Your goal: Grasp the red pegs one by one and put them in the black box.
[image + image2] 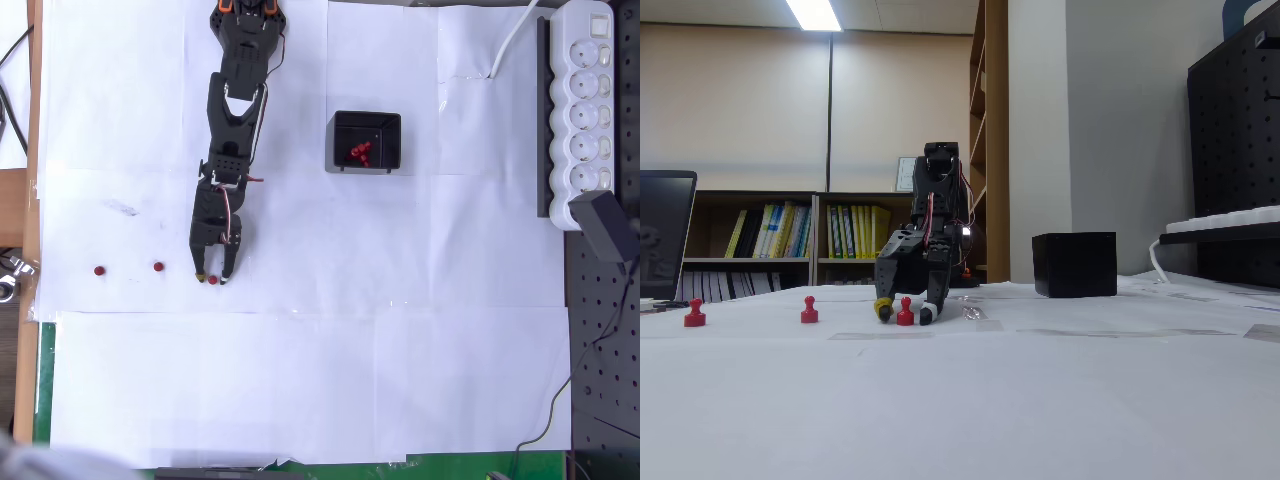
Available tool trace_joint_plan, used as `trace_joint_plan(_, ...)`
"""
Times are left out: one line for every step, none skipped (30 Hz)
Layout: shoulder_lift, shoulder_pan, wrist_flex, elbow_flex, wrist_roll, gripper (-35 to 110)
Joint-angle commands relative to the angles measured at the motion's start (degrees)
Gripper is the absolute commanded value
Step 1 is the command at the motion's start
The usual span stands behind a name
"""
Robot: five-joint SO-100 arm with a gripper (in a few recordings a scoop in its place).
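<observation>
- Overhead view: black SO-100 arm (232, 130) reaches from 12 o'clock edge down white paper-covered table (300, 380), its two-finger gripper (214, 277) low at approx. 8 o'clock of centre.
- Jaws stand partly open, tips on either side of one small dark-red round-topped peg (213, 280); whether the pads touch it can't be told from above.
- Two more red pegs lie to the gripper's 9 o'clock: near peg (158, 266) just beside it, far peg (99, 270) further out toward the table's wooden edge.
- Small square black plastic box (366, 141) sits at approx. 1 o'clock of the gripper, well apart; a cluster of red pegs (360, 152) rests inside. Exact count unclear.
- Long white power strip (585, 105) lies along the 3 o'clock edge, black plug adapter (607, 225) at its lower end.

- Fixed view, table level: gripper (905, 314) points down, fingertips at the paper, one yellow-tipped, one white-tipped.
- A bright-red peg (905, 312) stands upright between the tips, on the table, not lifted; narrow gaps appear each side, so no firm hold seen.
- Two other pegs stand upright at 9 o'clock: near one (809, 311), far one (695, 315).
- Black box (1074, 264) at 3 o'clock of the arm, further back on the table.
- Bookshelves w/ books (800, 235) line the back wall.
</observation>
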Motion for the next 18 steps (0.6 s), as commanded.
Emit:
trace_joint_plan(1.0, 0.4, -1.1, 0.9, -0.9, 13)
trace_joint_plan(1.1, 0.4, -1.1, 0.9, -0.9, 13)
trace_joint_plan(1.1, 0.4, -1.1, 0.9, -1.0, 13)
trace_joint_plan(1.1, 0.3, -1.1, 0.9, -1.0, 13)
trace_joint_plan(1.1, 0.3, -1.1, 0.9, -1.1, 13)
trace_joint_plan(1.1, 0.3, -1.2, 0.9, -1.1, 12)
trace_joint_plan(1.1, 0.3, -1.4, 0.8, -1.1, 11)
trace_joint_plan(1.1, 0.3, -1.5, 0.8, -1.1, 10)
trace_joint_plan(1.1, 0.3, -1.6, 0.8, -1.1, 10)
trace_joint_plan(1.1, 0.3, -1.6, 0.8, -1.1, 8)
trace_joint_plan(1.1, 0.4, -1.6, 0.8, -1.1, 7)
trace_joint_plan(1.1, 0.4, -1.5, 0.8, -1.1, 6)
trace_joint_plan(1.1, 0.4, -1.5, 0.8, -1.1, 5)
trace_joint_plan(1.1, 0.4, -1.5, 0.8, -1.3, 4)
trace_joint_plan(1.1, 0.4, -1.5, 0.8, -1.4, 3)
trace_joint_plan(1.1, 0.4, -1.5, 0.8, -1.5, 1)
trace_joint_plan(1.0, 0.4, -1.5, 0.8, -1.6, 0)
trace_joint_plan(0.9, 0.4, -1.5, 0.8, -1.8, 0)
